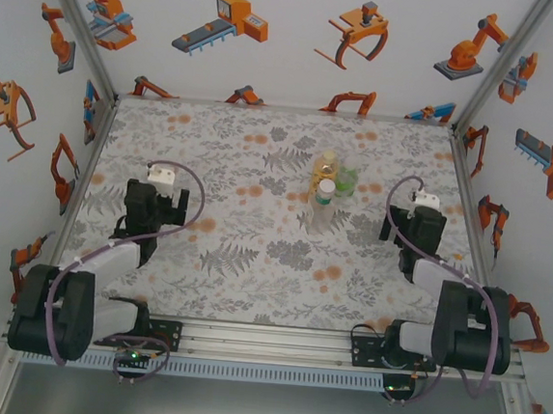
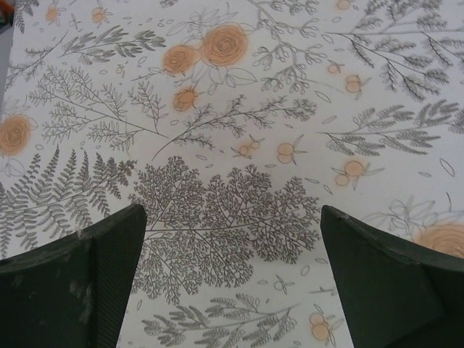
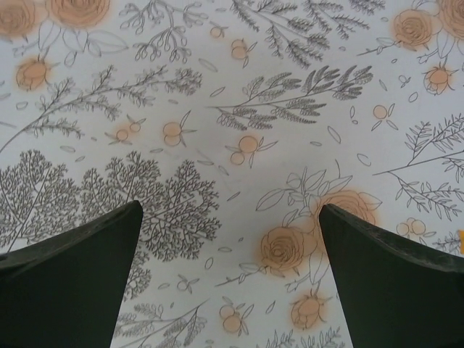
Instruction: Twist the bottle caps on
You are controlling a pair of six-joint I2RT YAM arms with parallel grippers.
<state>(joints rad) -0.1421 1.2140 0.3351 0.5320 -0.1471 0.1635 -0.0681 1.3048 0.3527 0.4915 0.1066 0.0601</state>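
Left claw (image 2: 232, 217) spread wide, empty, over table (image 2: 232, 109). Bottles (image 1: 330, 185) stand to its right, left of right claw (image 3: 230, 214), likewise agape, empty. White cap (image 1: 327, 185) seems perched on pale bottle (image 1: 321, 213); green one indiscernible. Judged: approach stage; next, one claw steadies bottle, other twists.

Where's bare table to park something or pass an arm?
Widest free patch: between the left end effector and the bottles. Also bare: the near strip of the table and its far left corner. Crowded: the bottles bunch right of centre, with a narrower gap to the right end effector. Both end effectors are open over bare surface.
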